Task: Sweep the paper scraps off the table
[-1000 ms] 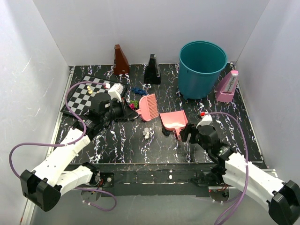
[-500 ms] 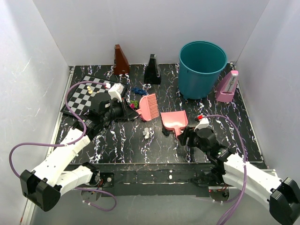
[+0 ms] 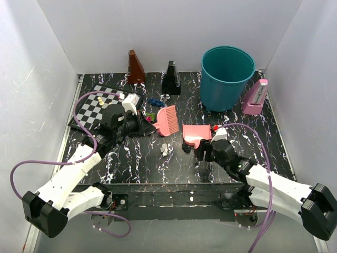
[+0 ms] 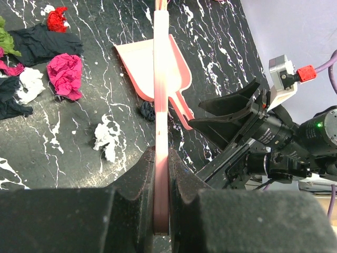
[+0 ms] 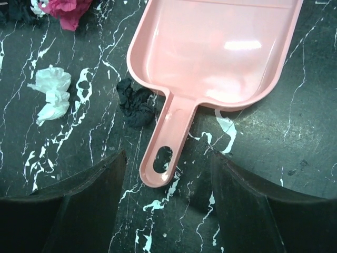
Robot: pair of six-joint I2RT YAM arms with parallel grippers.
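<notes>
We count one brush and one dustpan.
The left end effector clamps the brush handle; the right end effector gapes around the dustpan handle.

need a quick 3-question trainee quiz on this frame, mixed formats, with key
1. True or false: the dustpan lies empty, with a dark paper scrap beside its handle.
2. What is the left gripper shut on? A) the brush handle B) the dustpan handle C) the dark paper scrap
3. Short answer: has the right gripper closed on the dustpan handle yet?
Key: 1 true. 2 A. 3 No: its jaws stand open on either side of the handle, clear of it.
</notes>
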